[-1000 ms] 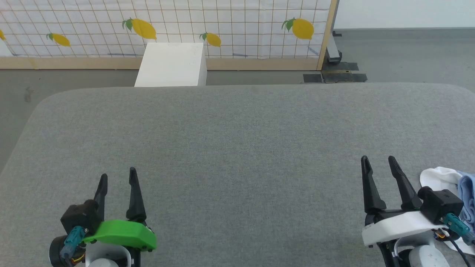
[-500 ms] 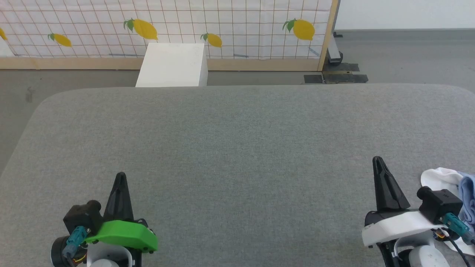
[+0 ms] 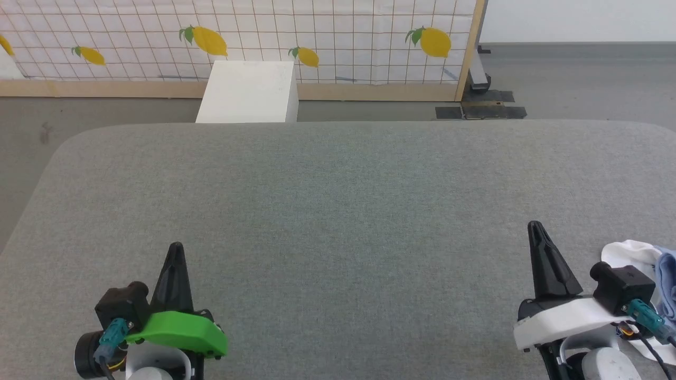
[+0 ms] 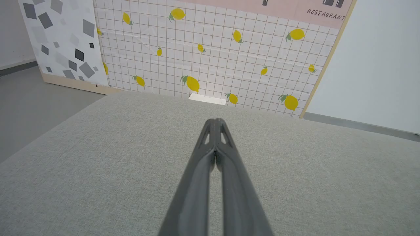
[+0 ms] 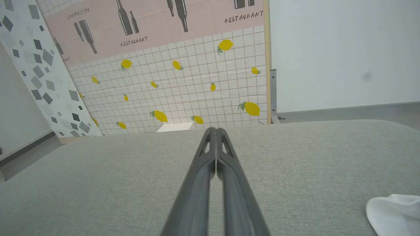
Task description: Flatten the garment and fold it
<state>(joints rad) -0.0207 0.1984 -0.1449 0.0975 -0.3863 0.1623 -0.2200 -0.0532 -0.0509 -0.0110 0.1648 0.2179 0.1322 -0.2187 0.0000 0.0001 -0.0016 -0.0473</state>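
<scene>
The garment (image 3: 641,258) lies bunched at the right edge of the grey padded table (image 3: 338,200), showing a white part and a light blue fold; most of it is cut off by the frame. Its white edge (image 5: 393,214) also appears at the lower right of the right wrist view. My right gripper (image 3: 536,228) is shut and empty just left of the garment, apart from it. Over the table's near left, my left gripper (image 3: 176,249) is shut on nothing, far from the garment. Both pairs of fingers (image 4: 215,124) (image 5: 214,131) are pressed together in the wrist views.
A white box (image 3: 248,92) stands on the floor just beyond the table's far edge. Behind it runs a lemon-print tiled panel (image 3: 317,37) with a wooden frame. Grey floor surrounds the table's rounded corners.
Both grippers have gone from open to shut, with nothing between their fingers. The head camera has shifted slightly; the garment has not moved.
</scene>
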